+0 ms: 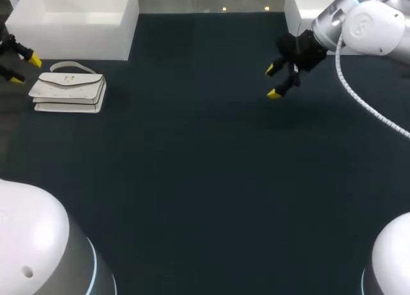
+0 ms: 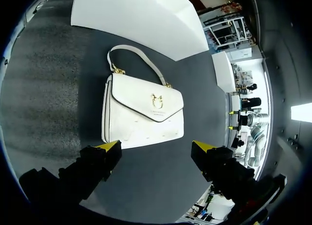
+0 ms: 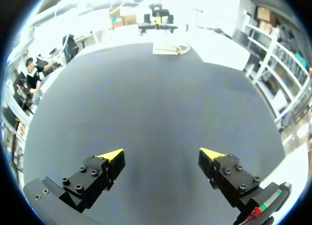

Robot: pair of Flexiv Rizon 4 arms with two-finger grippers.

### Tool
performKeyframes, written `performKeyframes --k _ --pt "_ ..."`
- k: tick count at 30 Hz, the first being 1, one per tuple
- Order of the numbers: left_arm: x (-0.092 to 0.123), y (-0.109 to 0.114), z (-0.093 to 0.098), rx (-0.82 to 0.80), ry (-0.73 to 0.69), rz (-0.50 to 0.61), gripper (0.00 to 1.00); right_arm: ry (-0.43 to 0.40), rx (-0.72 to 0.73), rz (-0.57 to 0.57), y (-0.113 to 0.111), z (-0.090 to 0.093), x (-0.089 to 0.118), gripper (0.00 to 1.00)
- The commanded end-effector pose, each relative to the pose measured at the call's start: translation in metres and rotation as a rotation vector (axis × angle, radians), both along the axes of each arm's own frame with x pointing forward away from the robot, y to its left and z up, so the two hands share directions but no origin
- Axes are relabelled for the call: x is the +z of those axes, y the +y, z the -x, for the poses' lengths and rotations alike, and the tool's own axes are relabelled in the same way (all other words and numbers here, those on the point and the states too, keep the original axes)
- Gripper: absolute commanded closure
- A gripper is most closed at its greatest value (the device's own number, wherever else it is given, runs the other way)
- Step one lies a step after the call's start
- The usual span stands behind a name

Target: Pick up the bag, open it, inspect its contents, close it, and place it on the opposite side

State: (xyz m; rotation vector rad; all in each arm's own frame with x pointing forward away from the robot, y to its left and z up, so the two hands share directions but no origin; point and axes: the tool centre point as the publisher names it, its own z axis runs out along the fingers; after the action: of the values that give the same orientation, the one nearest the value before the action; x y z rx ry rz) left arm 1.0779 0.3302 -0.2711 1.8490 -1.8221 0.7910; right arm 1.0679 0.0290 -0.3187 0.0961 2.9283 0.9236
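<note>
The white bag (image 1: 69, 90) lies flat on the bench (image 1: 192, 180), flap closed. The left hand (image 1: 25, 70) hovers just beside the bag, fingers spread wide, likely lined up for the pick. The right hand (image 1: 273, 82), also spread, hangs well apart from the bag, probably kept free for the flap.

I see a dark, matte table (image 1: 192, 180) filling nearly the whole head view, evenly lit. A white box (image 1: 70, 20) stands on it in the upper left of the frame; a second white box (image 1: 302, 7) sits at the upper right, cut off by the top edge.
</note>
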Motion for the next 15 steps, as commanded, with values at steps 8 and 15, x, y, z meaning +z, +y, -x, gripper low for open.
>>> performKeyframes --k 8,15 --pt "-0.012 0.015 -0.012 -0.034 0.048 0.195 0.0 0.022 0.022 -0.011 0.002 -0.006 -0.003 0.0" --pt "-0.019 0.027 -0.012 0.01 0.038 0.203 0.0 0.022 0.022 -0.011 0.002 -0.006 -0.003 0.0"
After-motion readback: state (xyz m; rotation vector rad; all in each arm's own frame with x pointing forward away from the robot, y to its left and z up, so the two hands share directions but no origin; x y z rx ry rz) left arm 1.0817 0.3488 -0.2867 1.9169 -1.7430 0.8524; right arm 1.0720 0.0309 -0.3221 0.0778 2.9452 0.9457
